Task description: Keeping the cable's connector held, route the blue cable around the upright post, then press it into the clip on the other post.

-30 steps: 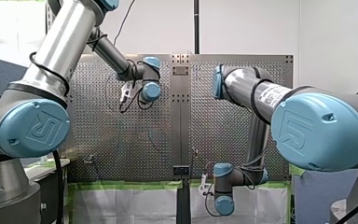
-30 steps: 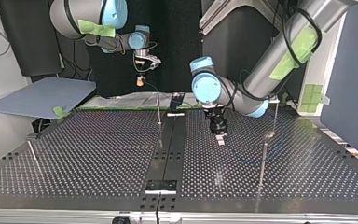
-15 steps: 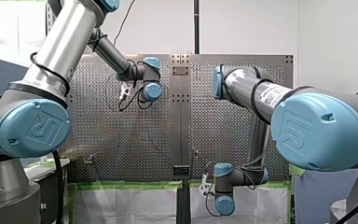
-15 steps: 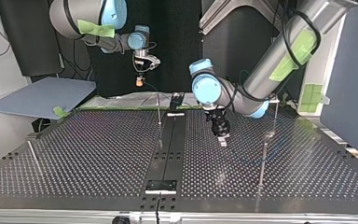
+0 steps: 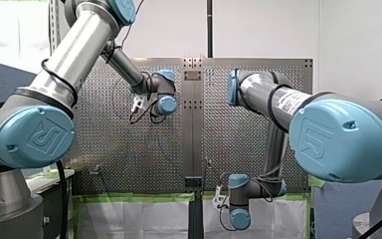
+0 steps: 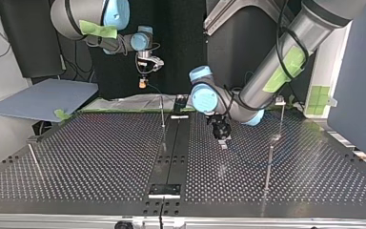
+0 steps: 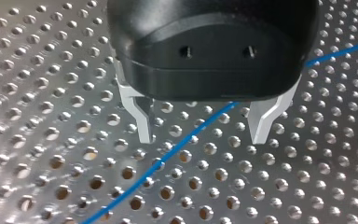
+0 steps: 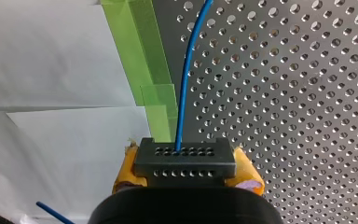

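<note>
Jaws first, from the upper left of the top view: my right gripper [image 6: 143,82] hangs beyond the tabletop's [image 6: 100,157] far edge, clamped on the black connector [image 8: 185,157], with yellow pads showing at both its sides. It is where it was a second ago. The blue cable [image 7: 186,142] leaves the connector and runs out over the perforated plate.

Right of centre, my left gripper [image 6: 221,136] has its metal jaws apart, one either side of the cable, which lies ungripped on the plate beneath them. Over the last second this gripper drifted toward the lower right, then came back left toward the centre rail. I judge it is lining up over the cable to take hold, so the routing has not begun and the cable is neither around a post nor in a clip.

Counted:
- one cable and one connector
- two grippers
- four thin posts: left-edge post [image 6: 32,157], centre post [image 6: 162,112], near-right post [image 6: 268,164] and far-right post [image 6: 282,119]

The far-right post seems to carry a small fitting on top, perhaps the clip, but it is too small to be sure
</note>
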Tool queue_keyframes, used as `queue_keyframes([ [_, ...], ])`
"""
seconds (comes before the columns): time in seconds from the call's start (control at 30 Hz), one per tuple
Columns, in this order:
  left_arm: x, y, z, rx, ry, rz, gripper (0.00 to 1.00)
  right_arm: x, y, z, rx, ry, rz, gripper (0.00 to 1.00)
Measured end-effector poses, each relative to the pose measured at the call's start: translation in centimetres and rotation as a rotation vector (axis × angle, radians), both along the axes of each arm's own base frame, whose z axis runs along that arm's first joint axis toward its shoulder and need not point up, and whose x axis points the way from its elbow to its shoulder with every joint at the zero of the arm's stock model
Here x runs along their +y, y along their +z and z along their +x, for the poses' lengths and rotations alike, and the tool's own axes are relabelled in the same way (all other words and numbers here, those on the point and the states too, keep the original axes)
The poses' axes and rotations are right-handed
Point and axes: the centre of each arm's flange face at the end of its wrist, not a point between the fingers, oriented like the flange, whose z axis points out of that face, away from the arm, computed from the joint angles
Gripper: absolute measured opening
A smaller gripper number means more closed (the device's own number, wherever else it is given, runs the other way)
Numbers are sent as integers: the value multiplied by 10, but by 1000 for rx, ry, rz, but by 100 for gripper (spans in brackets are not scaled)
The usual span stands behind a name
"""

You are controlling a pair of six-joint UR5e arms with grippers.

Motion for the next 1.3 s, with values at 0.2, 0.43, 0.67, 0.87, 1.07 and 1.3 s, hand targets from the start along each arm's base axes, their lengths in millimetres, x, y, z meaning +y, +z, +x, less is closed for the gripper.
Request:
queue_keyframes([
  [0.2,0,-16,4,23,8,18,100,0,0,0,-1,0,-1,0],
  [0.43,3,-23,7,33,19,27,100,-1,0,0,-3,-1,0,0],
  [0.67,-2,-53,7,76,16,57,100,0,0,0,-3,4,1,0],
  [0.87,-6,-87,6,115,13,78,100,0,0,0,-4,4,1,0],
  [1.07,-9,-98,5,124,18,85,100,0,0,0,-5,4,2,0],
  [1.3,-14,-106,0,134,17,96,100,0,0,0,-5,4,2,0],
])
